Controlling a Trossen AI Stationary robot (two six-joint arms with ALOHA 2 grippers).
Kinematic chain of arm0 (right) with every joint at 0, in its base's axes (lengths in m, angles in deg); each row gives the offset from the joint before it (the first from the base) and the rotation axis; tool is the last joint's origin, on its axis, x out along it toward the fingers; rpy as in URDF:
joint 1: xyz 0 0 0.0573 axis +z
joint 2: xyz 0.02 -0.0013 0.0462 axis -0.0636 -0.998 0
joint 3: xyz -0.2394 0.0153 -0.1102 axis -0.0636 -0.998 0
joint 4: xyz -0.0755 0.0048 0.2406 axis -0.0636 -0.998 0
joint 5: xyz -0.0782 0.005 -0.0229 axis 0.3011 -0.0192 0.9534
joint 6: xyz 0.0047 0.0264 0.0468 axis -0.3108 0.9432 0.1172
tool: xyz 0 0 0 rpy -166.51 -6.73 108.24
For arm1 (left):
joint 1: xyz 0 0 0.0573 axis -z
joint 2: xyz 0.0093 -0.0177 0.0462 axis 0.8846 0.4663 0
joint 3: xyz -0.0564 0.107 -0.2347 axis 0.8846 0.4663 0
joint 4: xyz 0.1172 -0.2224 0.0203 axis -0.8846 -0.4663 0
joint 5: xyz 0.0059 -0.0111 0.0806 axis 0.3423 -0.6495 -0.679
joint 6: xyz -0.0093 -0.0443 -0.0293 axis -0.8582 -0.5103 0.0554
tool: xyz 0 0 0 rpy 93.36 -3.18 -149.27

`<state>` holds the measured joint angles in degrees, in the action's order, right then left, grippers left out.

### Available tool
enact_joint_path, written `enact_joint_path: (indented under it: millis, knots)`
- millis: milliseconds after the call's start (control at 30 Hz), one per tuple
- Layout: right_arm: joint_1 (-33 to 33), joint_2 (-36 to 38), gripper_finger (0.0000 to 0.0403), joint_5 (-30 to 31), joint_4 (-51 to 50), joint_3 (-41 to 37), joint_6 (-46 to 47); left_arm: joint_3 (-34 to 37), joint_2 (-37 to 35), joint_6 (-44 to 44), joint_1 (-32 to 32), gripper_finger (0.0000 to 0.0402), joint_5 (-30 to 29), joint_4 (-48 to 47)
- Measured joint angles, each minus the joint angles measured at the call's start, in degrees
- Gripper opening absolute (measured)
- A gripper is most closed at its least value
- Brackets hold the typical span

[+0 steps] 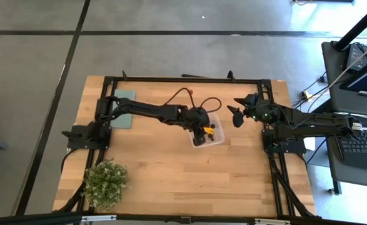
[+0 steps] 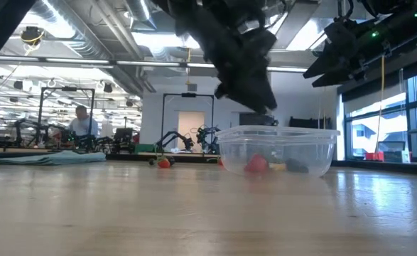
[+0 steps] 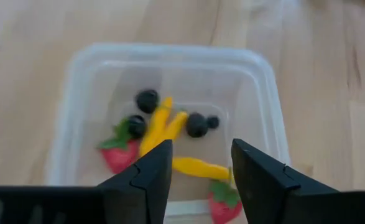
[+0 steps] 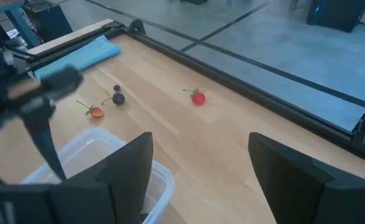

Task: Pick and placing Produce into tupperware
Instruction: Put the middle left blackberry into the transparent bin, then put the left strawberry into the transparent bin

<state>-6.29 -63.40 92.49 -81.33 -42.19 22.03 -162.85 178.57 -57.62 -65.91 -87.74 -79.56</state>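
The clear square tupperware (image 1: 206, 135) (image 2: 275, 149) (image 3: 170, 68) stands on the table near its middle. In it lie several produce pieces: dark berries (image 3: 196, 124), yellow-orange pieces (image 3: 160, 124) and red strawberries (image 3: 117, 154). My left gripper (image 3: 201, 165) (image 1: 203, 124) hangs open just above the tupperware, fingers pointing down, and touches nothing. My right gripper (image 4: 198, 165) (image 1: 236, 115) is open and raised to the right of the tupperware. More produce lies on the table toward the far edge: a red strawberry (image 4: 198, 97), a dark piece (image 4: 118, 98) and an orange-red one (image 4: 96, 112).
A flat teal rectangle (image 1: 124, 107) lies at the far left under the left arm. A bushy potted plant (image 1: 105, 182) stands at the near left corner. Black frame rails (image 1: 189, 79) run along the table's edges. Bare wood (image 1: 189, 178) lies in front of the tupperware.
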Motion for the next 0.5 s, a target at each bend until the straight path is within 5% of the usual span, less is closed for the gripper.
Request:
enact_joint_path:
  millis: [500]
  knots:
    - [0.0, 0.0, 0.0266, 0.0, -0.2, 0.0, 0.0, 5.0, -23.5, 10.4, -10.2, 0.0158, -0.5, -8.1]
